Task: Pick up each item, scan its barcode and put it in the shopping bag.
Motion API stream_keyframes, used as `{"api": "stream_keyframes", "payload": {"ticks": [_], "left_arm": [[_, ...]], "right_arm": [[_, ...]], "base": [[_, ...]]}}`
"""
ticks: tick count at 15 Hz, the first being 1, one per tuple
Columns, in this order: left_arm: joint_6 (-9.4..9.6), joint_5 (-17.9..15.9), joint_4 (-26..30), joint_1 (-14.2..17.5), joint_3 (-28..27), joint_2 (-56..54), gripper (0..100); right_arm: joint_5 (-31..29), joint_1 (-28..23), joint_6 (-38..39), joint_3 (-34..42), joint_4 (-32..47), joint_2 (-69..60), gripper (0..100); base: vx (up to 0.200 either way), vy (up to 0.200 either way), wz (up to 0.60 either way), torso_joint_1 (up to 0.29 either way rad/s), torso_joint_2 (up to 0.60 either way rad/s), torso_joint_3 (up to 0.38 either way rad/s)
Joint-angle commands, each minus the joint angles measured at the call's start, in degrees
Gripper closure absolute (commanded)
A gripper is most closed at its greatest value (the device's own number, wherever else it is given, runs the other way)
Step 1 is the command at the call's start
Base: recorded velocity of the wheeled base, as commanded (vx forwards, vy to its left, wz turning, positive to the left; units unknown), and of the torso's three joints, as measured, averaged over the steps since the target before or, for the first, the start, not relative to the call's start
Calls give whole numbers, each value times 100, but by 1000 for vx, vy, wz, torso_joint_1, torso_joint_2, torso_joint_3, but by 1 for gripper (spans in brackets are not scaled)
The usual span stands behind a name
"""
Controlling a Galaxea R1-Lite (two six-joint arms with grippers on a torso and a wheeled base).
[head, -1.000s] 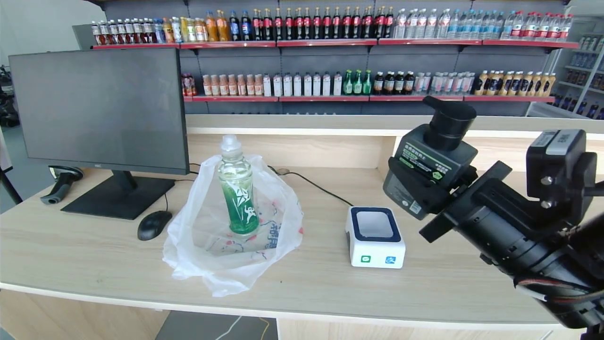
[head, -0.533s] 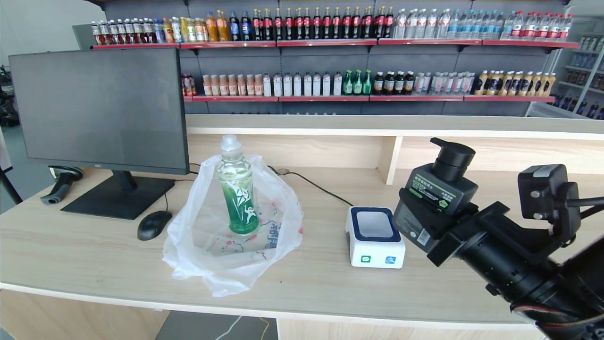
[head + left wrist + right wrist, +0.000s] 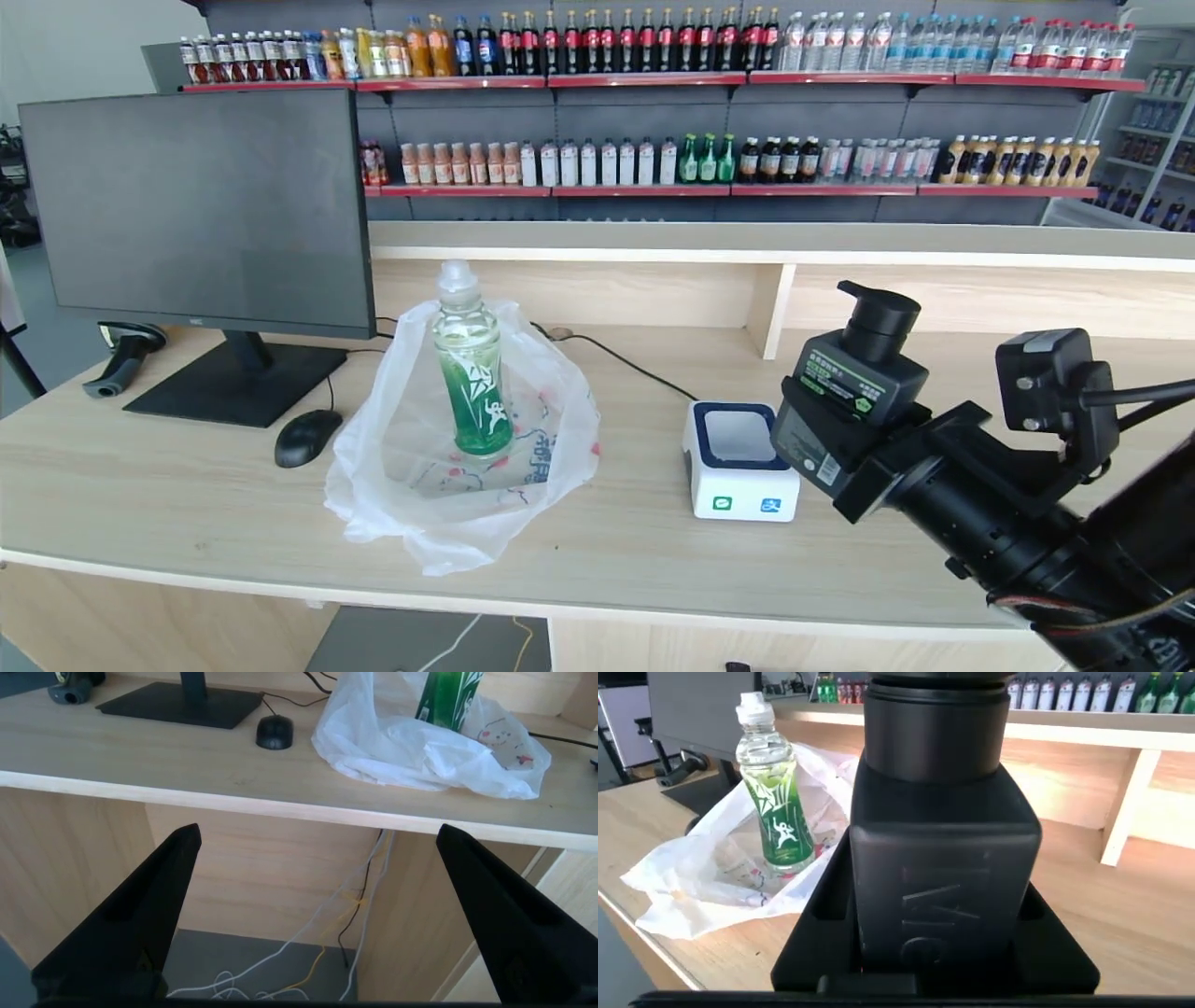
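Clasping black bottle [image 3: 848, 377], right end effector [image 3: 864, 437] tilted just beside scanner [image 3: 738, 459]

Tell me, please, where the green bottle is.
The bottle stands left of centre in the head view, inside the plastic bag, between mouse and scanner.

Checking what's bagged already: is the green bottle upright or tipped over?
Upright: the green bottle stands cap-up inside the shopping bag, whose plastic is spread around its base.

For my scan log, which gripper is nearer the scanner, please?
Right. The right gripper holds a black bottle beside the scanner; the left gripper sits below the counter edge.
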Motion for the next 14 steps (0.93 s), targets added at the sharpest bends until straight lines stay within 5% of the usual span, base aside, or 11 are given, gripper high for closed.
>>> {"api": "stream_keyframes", "payload": {"ticks": [1,5,14], "left_arm": [[6,0,-3,-2,0,6,0],[6,0,-3,-2,0,-2,0],[-12,0,-3,6,0,6,0]], "right_arm": [[5,17,-1,-30,-12,26,100],[5,61,-1,-153,-12,26,100],[5,61,8,-188,-12,43,100]], "base": [[0,0,0,0,0,0],[0,0,0,0,0,0],[0,200,0,6,3,3]]}}
